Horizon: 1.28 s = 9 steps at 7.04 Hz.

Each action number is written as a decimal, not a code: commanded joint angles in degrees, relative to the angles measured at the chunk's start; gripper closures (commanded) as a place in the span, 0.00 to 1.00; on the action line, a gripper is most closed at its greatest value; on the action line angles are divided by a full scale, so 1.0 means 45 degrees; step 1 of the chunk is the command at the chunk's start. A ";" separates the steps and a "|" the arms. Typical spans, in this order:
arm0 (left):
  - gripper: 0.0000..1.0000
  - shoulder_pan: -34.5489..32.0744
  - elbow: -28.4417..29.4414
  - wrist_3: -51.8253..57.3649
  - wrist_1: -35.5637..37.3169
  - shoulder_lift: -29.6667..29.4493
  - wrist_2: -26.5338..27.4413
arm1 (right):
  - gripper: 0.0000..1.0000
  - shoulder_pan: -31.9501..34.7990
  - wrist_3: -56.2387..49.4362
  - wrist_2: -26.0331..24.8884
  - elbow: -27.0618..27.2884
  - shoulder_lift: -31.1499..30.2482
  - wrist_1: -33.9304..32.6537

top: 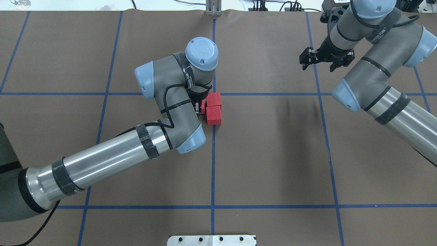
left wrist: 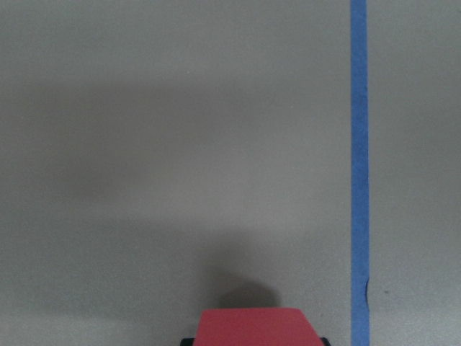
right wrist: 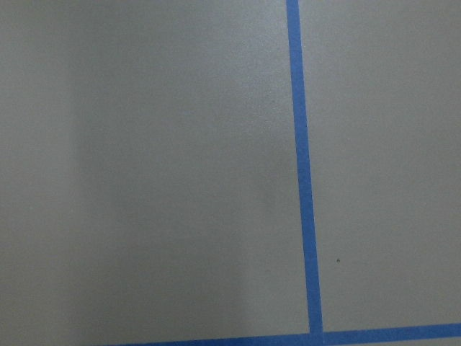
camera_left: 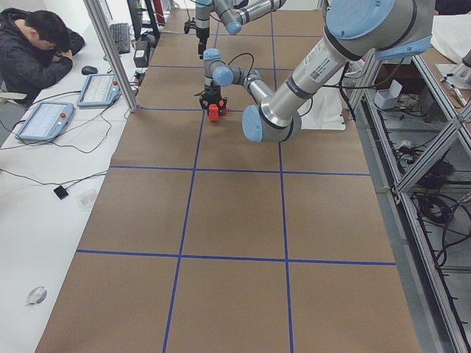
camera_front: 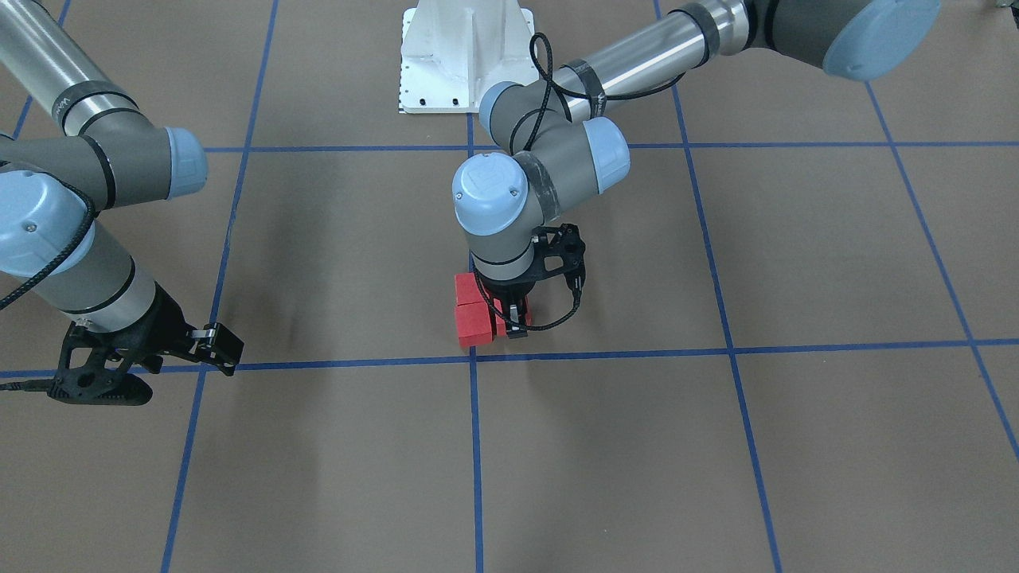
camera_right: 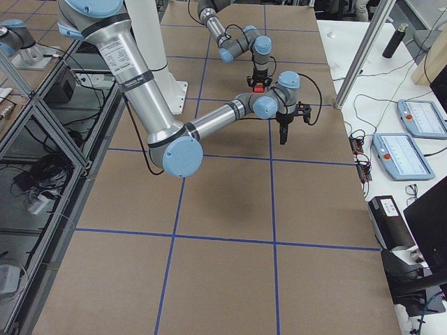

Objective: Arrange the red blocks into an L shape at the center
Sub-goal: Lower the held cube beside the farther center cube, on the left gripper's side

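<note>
On the brown blue-gridded surface (top: 273, 164) we see left jaws clamping a small matte red cube (top: 202, 106) mid-frame, right jaws apart upper right.

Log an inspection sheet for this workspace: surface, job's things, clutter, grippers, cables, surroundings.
Surface: brown paper with a blue tape grid; center uncovered.
Job's things: two red blocks touching, just robot-side of the center; third red block beside them, held.
Clutter: nothing seen.
Grippers: left gripper shut on third red block; right gripper open, empty, off to the side.
Cables: black cable looped along the left arm; loose wires on the side table.
Surroundings: seated person, pendants, metal racks.
</note>
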 commanded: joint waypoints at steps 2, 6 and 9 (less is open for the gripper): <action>0.54 0.0009 0.0066 -0.0185 0.0000 -0.0066 0.0003 | 0.01 0.0020 0.0000 0.0001 0.0022 -0.0008 0.0000; 0.53 -0.0030 0.0066 -0.0303 0.0000 -0.0047 0.0003 | 0.01 0.0020 0.0000 0.0001 0.0061 -0.0086 0.0019; 0.52 -0.0030 0.0066 -0.0323 -0.0020 -0.0066 0.0003 | 0.01 0.0020 -0.0058 0.0001 0.0061 -0.0125 0.0039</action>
